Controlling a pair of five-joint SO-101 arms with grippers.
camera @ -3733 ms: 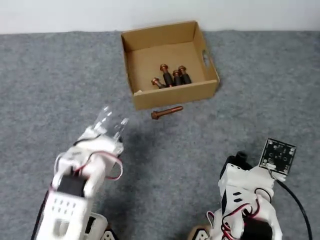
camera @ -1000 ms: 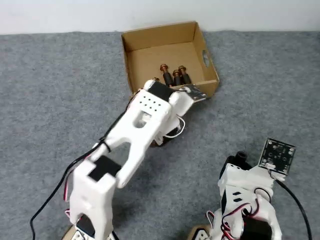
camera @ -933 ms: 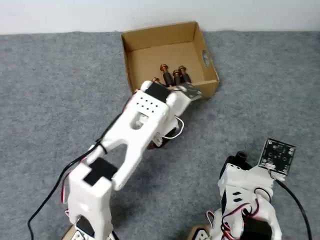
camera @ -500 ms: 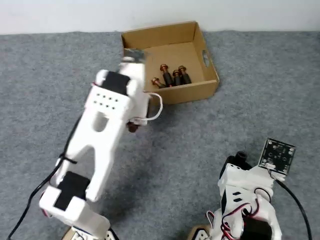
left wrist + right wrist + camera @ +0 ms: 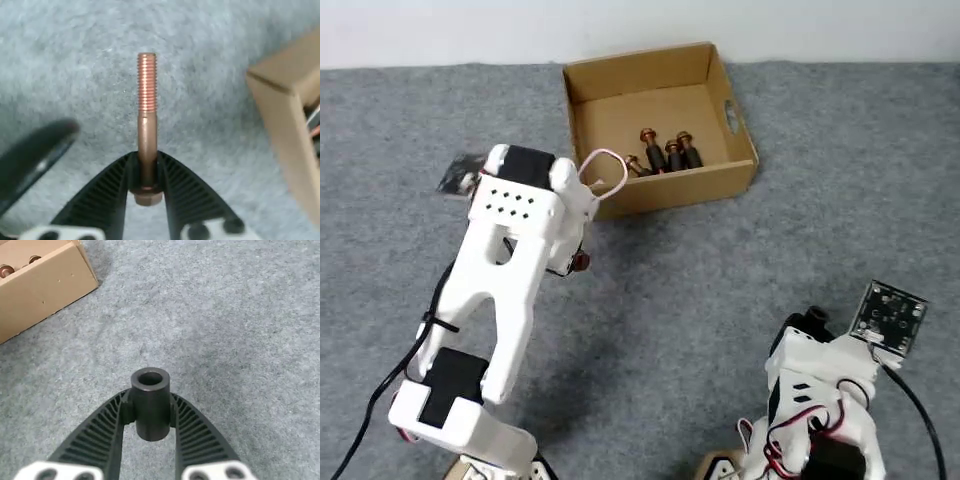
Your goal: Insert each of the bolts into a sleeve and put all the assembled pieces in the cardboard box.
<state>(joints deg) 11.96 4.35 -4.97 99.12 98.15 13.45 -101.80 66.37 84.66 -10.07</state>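
My left gripper [image 5: 146,160] is shut on a copper bolt [image 5: 146,120] just above its hex head, and the threaded end points away over the grey carpet. In the high view the bolt's head [image 5: 580,262] peeks out from under the left arm [image 5: 515,250], just in front of the cardboard box's near left corner. My right gripper [image 5: 150,402] is shut on a black sleeve [image 5: 150,405], held upright with its bore facing the camera. The box holds several assembled pieces [image 5: 665,152]. The right arm [image 5: 820,400] sits at the lower right.
The box's corner [image 5: 287,120] is close beside the held bolt. The box's front wall [image 5: 40,290] lies well ahead of the sleeve. Grey carpet [image 5: 720,270] stretches between the two arms. A blurred dark shape [image 5: 35,152] sits beside the left fingers.
The bolt that lay in front of the box is now in the left gripper. The left arm swung left, away from the box front. The right arm shifted slightly.
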